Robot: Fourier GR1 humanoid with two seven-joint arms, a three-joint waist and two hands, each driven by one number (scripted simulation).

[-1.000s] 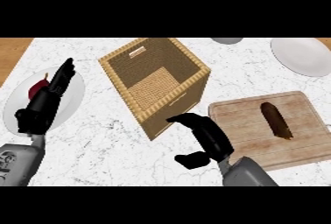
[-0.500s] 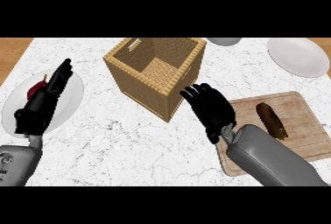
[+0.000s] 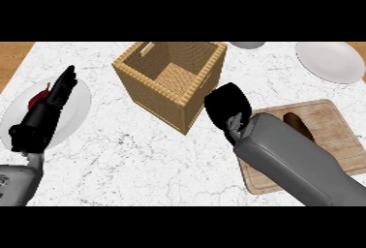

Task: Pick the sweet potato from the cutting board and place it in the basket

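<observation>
Right hand (image 3: 229, 104) nearer basket (image 3: 159, 94); perhaps touching.

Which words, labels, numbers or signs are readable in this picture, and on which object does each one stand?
None: no readable text appears anywhere in the head view.
The basket, the cutting board, the sweet potato, the white plate, the counter, the left hand and the right hand carry no writing.

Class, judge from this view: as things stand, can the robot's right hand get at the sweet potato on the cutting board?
Probably yes. The right hand hangs beside the basket, just left of the sweet potato, and nothing stands between the two; only its own forearm overlaps the cutting board.
</observation>
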